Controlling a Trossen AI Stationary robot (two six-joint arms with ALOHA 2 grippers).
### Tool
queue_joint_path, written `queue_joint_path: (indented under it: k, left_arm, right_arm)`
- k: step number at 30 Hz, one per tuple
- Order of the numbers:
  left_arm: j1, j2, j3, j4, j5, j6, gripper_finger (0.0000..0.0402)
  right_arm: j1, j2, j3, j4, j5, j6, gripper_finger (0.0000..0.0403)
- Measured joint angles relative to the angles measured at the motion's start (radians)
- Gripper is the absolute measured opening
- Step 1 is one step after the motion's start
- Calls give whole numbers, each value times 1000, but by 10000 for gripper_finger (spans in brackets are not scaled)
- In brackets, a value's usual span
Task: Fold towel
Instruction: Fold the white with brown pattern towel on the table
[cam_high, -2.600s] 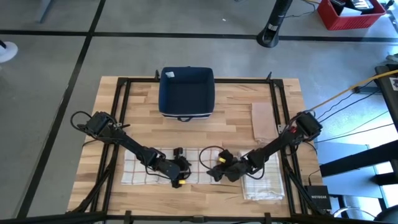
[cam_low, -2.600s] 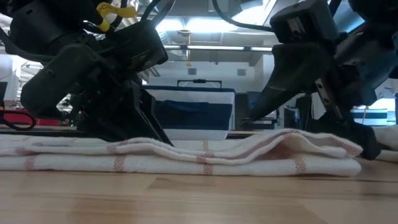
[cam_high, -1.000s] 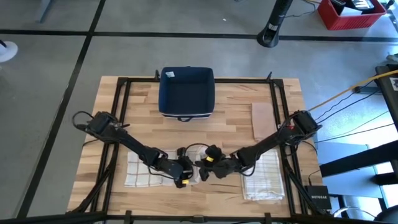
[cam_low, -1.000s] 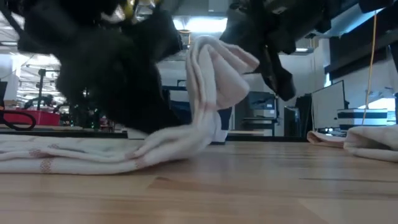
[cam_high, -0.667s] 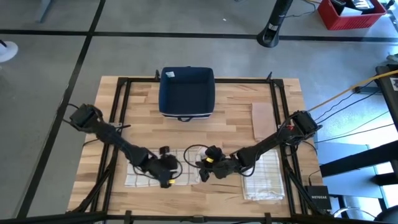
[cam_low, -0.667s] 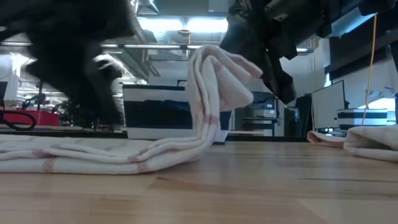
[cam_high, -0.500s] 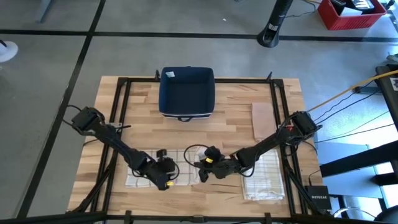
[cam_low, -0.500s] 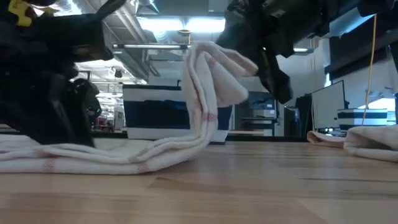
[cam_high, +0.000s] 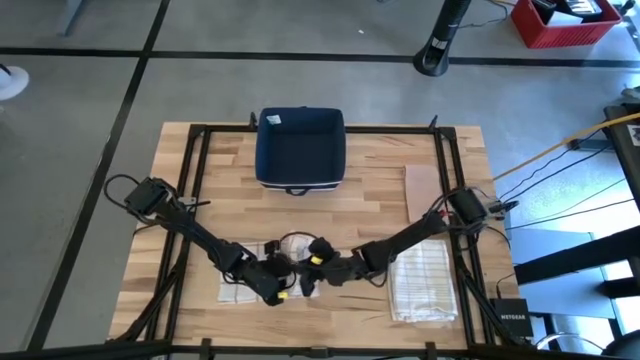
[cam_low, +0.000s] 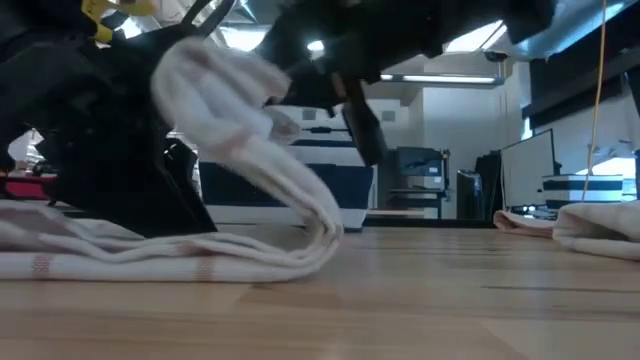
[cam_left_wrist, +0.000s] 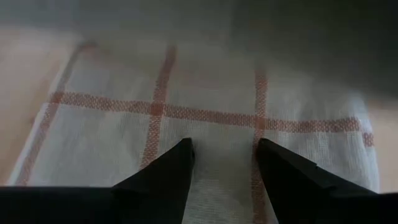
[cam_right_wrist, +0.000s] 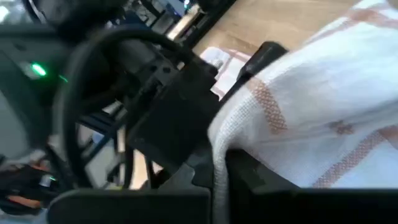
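Fold in progress, roughly at its midpoint. The towel (cam_low: 200, 250) lies on the near part of the counter (cam_high: 380, 195), between the two arms and well short of the blue bin (cam_high: 300, 148) at the far side. Its lower layers rest flat on the wood; one end is lifted and curled back over them, leaving a rounded bend at the towel's right end in the low view.

The right gripper (cam_high: 312, 277) is clamped on that raised end, fingers together on the cloth, and holds it above the flat part. The right wrist view shows white cloth with red stripes draped across it. The left gripper (cam_left_wrist: 222, 163) has its fingers apart and sits low over the flat part of the towel; whether the tips press the cloth cannot be told. It holds nothing.

Done, by judgement: the towel already lies in several layers, and one end has been lifted across the rest. Left: lay the raised end down on the flat part, release, and probably smooth the stack.

Orientation: the towel's long axis runs left to right along the counter's near edge, and the fold shortens it along that axis. The raised flap points toward the left arm's side. A second folded cloth (cam_high: 420, 280) lies to the right, well apart.
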Motion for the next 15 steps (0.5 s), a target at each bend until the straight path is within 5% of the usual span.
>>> queue_joint_path:
  k: [6, 15]
  left_arm:
    - [-26, -108, 36, -155, 19, 18, 178]
    - [-197, -268, 3, -545, 47, -309, 178]
  right_arm:
    - [-2, 9, 72, -126, 14, -33, 18]
    - [-2, 11, 73, -142, -1, -32, 18]
